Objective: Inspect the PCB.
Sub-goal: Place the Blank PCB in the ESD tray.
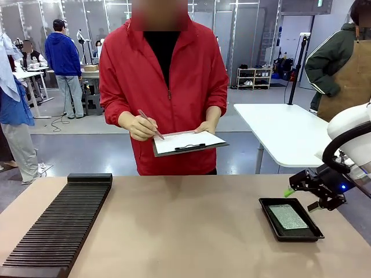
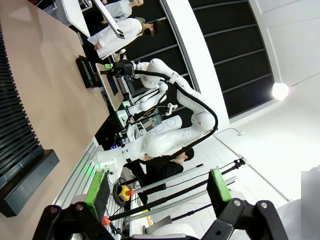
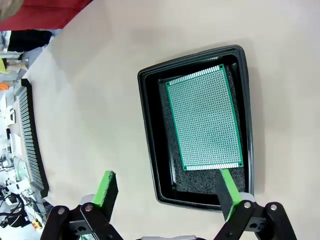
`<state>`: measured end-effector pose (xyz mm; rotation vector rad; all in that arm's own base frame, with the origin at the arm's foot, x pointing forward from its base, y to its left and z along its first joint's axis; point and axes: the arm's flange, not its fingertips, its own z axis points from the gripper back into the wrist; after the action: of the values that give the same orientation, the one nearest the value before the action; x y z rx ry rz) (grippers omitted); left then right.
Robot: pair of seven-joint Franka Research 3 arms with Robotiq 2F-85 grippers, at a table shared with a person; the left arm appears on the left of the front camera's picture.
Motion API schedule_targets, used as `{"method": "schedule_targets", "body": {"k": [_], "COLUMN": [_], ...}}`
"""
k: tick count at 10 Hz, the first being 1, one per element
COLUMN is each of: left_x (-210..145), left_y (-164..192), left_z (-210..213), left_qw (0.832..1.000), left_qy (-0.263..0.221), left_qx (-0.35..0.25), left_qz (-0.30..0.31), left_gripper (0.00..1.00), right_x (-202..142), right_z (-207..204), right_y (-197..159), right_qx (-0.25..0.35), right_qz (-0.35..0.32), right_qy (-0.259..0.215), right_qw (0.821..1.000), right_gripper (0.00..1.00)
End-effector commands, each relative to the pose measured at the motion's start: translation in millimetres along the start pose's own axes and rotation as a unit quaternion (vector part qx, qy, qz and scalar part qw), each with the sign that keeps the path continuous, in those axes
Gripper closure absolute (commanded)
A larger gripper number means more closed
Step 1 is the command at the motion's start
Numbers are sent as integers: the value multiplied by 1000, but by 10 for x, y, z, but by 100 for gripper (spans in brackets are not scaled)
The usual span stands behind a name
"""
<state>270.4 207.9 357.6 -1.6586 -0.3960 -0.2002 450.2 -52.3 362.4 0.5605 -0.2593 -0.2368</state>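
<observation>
A: Where does the thin, flat, green rectangular PCB with the fine dotted grid [image 3: 204,119] sit?

B: It lies flat on the dark pad inside the shallow black rectangular plastic tray [image 3: 148,130], ahead of the right gripper [image 3: 167,190], whose two green-padded black fingers stand wide apart with nothing between them. One finger's tip overlaps the tray's near rim and the board's near corner; the other hangs over bare tan tabletop [image 1: 185,231] beside the tray. Whether that first pad touches the board, I cannot tell.

A: And from across the table?

B: The same gripper [image 1: 302,196] hovers just beyond the tray's [image 1: 277,225] far right corner, the board [image 1: 288,216] below and beside it.

A: The left gripper?

B: The left gripper [image 2: 159,189] is spread open as well, holding nothing, pointed off past the table edge. To one side of its fingers runs a long black ribbed slotted rack [image 2: 15,135].

A: The person?

B: A person in a red zip jacket [image 1: 145,69] stands at the far side, well beyond both jaws, one hand [image 1: 141,126] holding a pen to a grey clipboard with white paper [image 1: 186,142], the other hand [image 1: 207,127] steadying it.
</observation>
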Motion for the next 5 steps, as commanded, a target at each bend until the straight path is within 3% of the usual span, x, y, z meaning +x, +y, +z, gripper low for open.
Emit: {"method": "schedule_targets", "body": {"k": [1, 5], "left_x": [4, 4], "left_y": [-7, -7], "left_z": [26, 26], "left_qw": [1000, 1000], "left_qy": [4, 4], "left_qx": [3, 3], "left_qz": [2, 2], "left_gripper": [0, 0], "right_x": [4, 4], "right_z": [-22, -22], "right_y": [6, 6], "right_qx": [0, 0], "right_qz": [4, 4], "right_qy": [1, 1], "right_qw": [1000, 1000], "right_gripper": [0, 0]}}
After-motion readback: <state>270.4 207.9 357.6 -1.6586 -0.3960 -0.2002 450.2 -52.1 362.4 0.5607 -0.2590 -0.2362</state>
